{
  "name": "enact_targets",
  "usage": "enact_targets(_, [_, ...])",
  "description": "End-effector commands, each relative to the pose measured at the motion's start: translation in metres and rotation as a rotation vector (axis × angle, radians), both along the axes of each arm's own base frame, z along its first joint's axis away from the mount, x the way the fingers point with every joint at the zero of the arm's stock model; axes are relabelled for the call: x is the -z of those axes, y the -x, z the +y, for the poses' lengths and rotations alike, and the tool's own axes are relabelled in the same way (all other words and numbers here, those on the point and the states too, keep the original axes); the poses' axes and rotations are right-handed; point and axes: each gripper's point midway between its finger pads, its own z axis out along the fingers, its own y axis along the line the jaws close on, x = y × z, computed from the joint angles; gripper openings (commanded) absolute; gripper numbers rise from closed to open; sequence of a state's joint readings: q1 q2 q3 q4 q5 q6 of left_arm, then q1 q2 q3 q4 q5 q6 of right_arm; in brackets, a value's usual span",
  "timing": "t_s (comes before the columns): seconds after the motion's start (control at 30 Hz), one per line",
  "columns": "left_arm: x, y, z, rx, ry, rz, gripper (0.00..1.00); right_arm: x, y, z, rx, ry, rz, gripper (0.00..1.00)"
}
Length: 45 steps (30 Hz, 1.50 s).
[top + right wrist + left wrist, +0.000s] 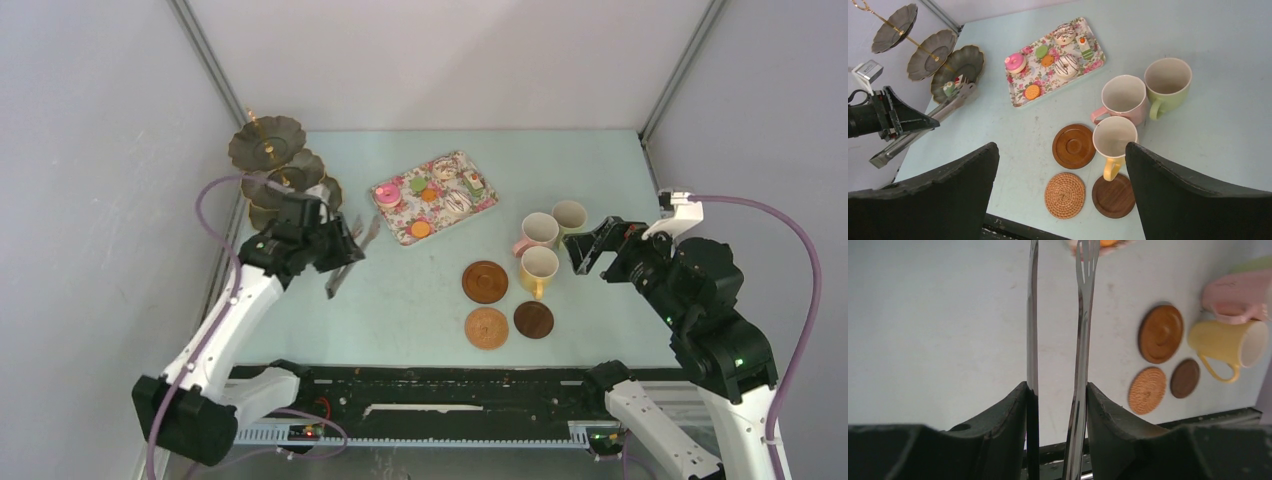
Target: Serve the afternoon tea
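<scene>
My left gripper [340, 250] is shut on the long metal tongs [1082, 315], whose tips point toward the flowered tray [490, 202]. Toy cakes and macarons [1066, 65] lie on that tray. The dark three-tier stand [266, 143] rises behind the left arm, and a small green and white cake [950, 87] sits on its bottom tier. Yellow [1113, 137], pink [1123, 95] and green [1168, 77] mugs stand together on the table. Three brown coasters [1074, 146] lie beside them. My right gripper [1062, 147] hangs open to the right of the mugs, holding nothing.
The enclosure's left wall stands close behind the stand [930, 47]. The yellow mug's handle reaches over the dark coaster [533, 320]. The woven coaster [487, 327] lies nearest the table's front rail [420, 385].
</scene>
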<state>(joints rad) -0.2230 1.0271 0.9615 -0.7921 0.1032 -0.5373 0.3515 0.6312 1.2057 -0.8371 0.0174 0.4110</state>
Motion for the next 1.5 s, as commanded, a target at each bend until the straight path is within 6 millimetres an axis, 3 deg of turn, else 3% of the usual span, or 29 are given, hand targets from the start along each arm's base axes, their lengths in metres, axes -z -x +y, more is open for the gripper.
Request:
enact_targets(0.0, [-0.045, -0.041, -0.064, 0.036, 0.148, -0.135, 0.46, -0.004, 0.001, -0.007, 0.034, 0.0, -0.021, 1.0])
enact_targets(0.13, [-0.068, -0.072, -0.123, 0.075, 0.288, -0.173, 0.46, -0.001, 0.006, -0.008, 0.031, -0.001, -0.012, 1.0])
enact_targets(0.27, [-0.073, -0.103, -0.164, 0.036, 0.412, -0.141, 0.45, -0.001, 0.009, -0.011, 0.044, -0.001, -0.012, 1.0])
enact_targets(0.57, [-0.058, -0.153, -0.236, -0.048, 0.462, -0.056, 0.45, 0.003, 0.013, -0.017, 0.063, 0.014, -0.006, 1.0])
enact_targets(0.77, [-0.037, -0.17, -0.255, -0.126, 0.428, -0.025, 0.46, 0.001, 0.016, -0.021, 0.068, 0.03, -0.027, 1.0])
enact_targets(1.13, [-0.024, -0.199, -0.283, -0.168, 0.276, -0.04, 0.47, 0.001, 0.018, -0.027, 0.081, 0.058, -0.041, 1.0])
enact_targets(1.37, [-0.013, -0.205, -0.284, -0.215, 0.212, -0.053, 0.48, 0.001, 0.02, -0.027, 0.071, 0.067, -0.044, 1.0])
enact_targets(1.47, [0.002, -0.204, -0.284, -0.224, 0.19, -0.025, 0.48, 0.0, 0.021, -0.029, 0.078, 0.073, -0.05, 1.0])
